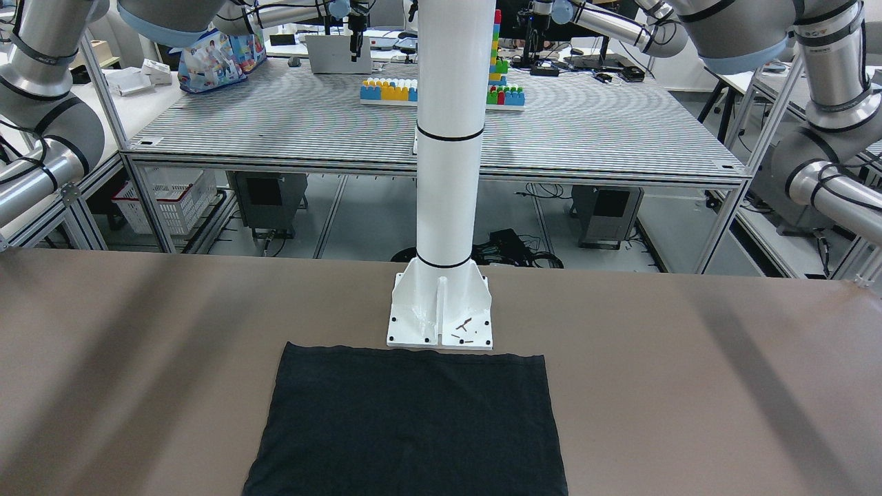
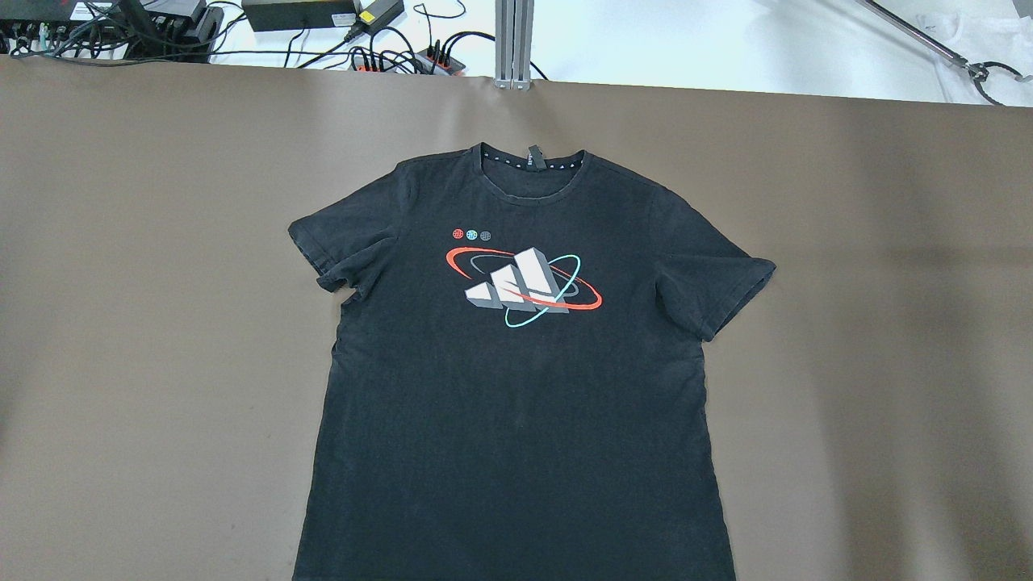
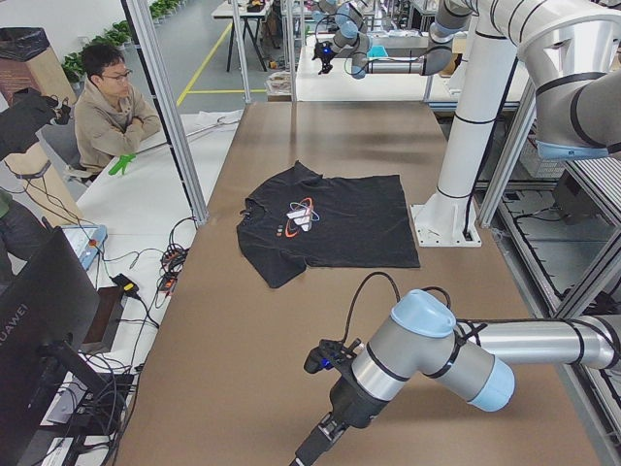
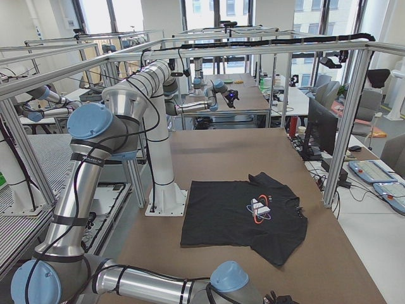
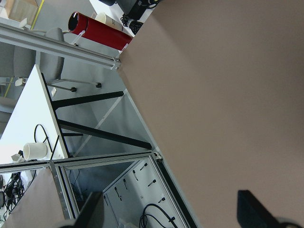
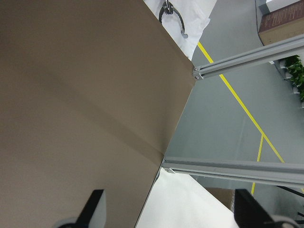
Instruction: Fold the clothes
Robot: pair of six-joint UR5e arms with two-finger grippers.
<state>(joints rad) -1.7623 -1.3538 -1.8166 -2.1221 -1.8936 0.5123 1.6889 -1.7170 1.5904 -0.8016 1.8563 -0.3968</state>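
With the black T-shirt (image 2: 516,387) flat on the table (image 2: 121,242), hem just beside the white pillar (image 1: 448,172), and the left end effector (image 5: 173,213) and right end effector (image 6: 168,209) wide open, empty and well apart from it, I'd fear a pinch catching one layer and dragging wrinkles.

black t-shirt (image 3: 354,228) flat, print up, on the brown table (image 3: 243,388), hem just beside the white pillar's base plate (image 3: 434,228)

Left hand (image 5: 173,214) and right hand (image 6: 171,209) both hover with jaws wide apart, empty.
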